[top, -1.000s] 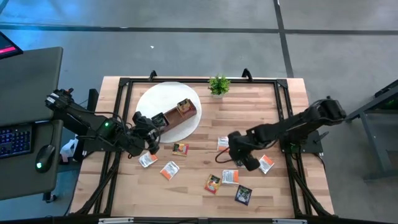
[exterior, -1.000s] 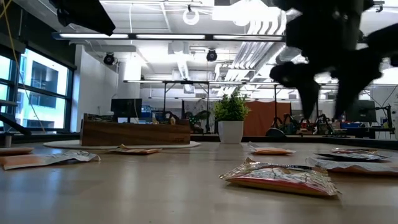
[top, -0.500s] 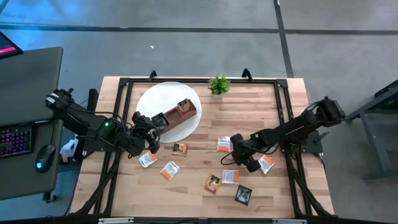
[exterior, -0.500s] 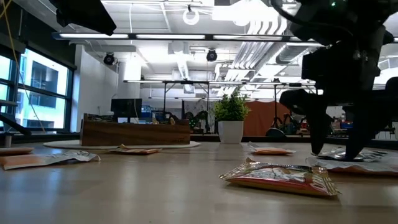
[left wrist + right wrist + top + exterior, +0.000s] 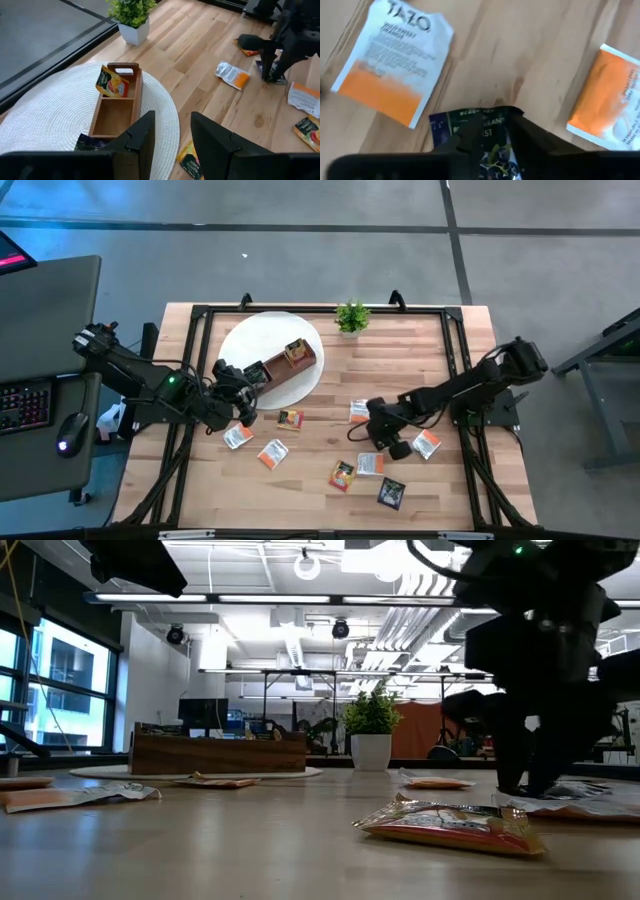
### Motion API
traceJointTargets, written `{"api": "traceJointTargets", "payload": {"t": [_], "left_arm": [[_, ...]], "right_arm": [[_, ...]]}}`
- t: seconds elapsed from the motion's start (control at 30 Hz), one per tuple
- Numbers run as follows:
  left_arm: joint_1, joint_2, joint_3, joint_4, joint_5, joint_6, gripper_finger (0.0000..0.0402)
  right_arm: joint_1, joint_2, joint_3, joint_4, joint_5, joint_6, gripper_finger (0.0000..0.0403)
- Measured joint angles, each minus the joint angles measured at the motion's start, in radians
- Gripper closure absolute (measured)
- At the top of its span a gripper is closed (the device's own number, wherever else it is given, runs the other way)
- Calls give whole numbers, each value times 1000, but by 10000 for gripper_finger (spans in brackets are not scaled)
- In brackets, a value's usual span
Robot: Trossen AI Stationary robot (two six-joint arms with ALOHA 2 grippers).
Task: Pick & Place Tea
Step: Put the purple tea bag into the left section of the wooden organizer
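Two grippers are over the wooden table (image 5: 330, 385), and only the right gripper (image 5: 392, 445) is on a sachet. It points straight down at the boards. In its wrist view its two dark fingers (image 5: 530, 137) press in from either side on a dark navy tea sachet (image 5: 445, 127), which lies flat on the wood. A white-and-orange Tazo sachet (image 5: 395, 65) lies just beside the fingertips on one side. Another white-and-orange sachet (image 5: 607, 107) lies near them on the other side. In the high view a further white-and-orange sachet (image 5: 370, 464) sits just in front of this gripper. An orange-red sachet (image 5: 342, 475) and a second dark navy sachet (image 5: 390, 493) lie a little farther off.

The left gripper (image 5: 243, 412) hangs above the edge of the round white woven mat (image 5: 45, 125). Its fingers (image 5: 147, 130) are spread apart and hold nothing. Ahead of it on the mat stands the brown wooden compartment box (image 5: 117, 102). An orange-yellow sachet (image 5: 112, 82) stands tilted in the compartment farthest from the gripper. A dark sachet (image 5: 90, 145) is at the box's nearest end. Beyond the box stands the small potted plant (image 5: 131, 15). Just beneath this gripper's fingertips, off the mat, lies a yellow-orange sachet (image 5: 190, 162). Two more white-and-orange sachets (image 5: 238, 437) (image 5: 272, 453) lie near it on the boards.
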Motion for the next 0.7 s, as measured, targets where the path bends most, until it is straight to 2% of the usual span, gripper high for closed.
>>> {"api": "traceJointTargets", "payload": {"t": [0.17, 0.23, 0.37, 0.47, 0.57, 0.7], "left_arm": [[0, 0, 0, 0, 9, 6, 278], [0, 0, 0, 0, 9, 7, 278], [0, 0, 0, -1, 11, 7, 278], [0, 0, 0, -11, 31, 7, 278], [0, 0, 0, -16, 60, 8, 278], [0, 0, 0, -16, 72, 21, 278]], "right_arm": [[-33, 3, 85, -11, -55, 5, 386], [-46, 2, 129, 12, -58, -20, 398], [-72, 1, 177, 117, -27, -61, 395], [-91, -2, 206, 155, -63, -61, 400], [-94, -2, 224, 53, -87, -69, 385], [-56, -2, 267, -121, -75, -107, 342]]}}
